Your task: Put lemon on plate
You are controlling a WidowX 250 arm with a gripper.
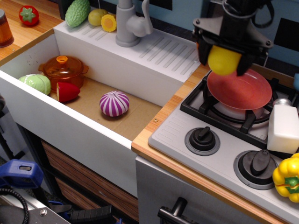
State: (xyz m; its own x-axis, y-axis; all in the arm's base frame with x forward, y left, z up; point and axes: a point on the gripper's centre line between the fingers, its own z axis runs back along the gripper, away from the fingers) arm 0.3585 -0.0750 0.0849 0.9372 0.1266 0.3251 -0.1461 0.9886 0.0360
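The bright yellow lemon (224,60) is held between the black fingers of my gripper (224,58), which is shut on it. It hangs in the air over the near-left rim of the pink-red plate (243,88). The plate lies on the back-left burner of the toy stove. The arm above the gripper covers the counter behind the plate.
A white bottle (283,127) stands right of the plate. A yellow bell pepper (288,177) lies at the stove's right edge. The sink (28,88) holds an orange pot (63,69), a purple onion (114,103) and other toy food. A grey faucet (129,22) stands behind it.
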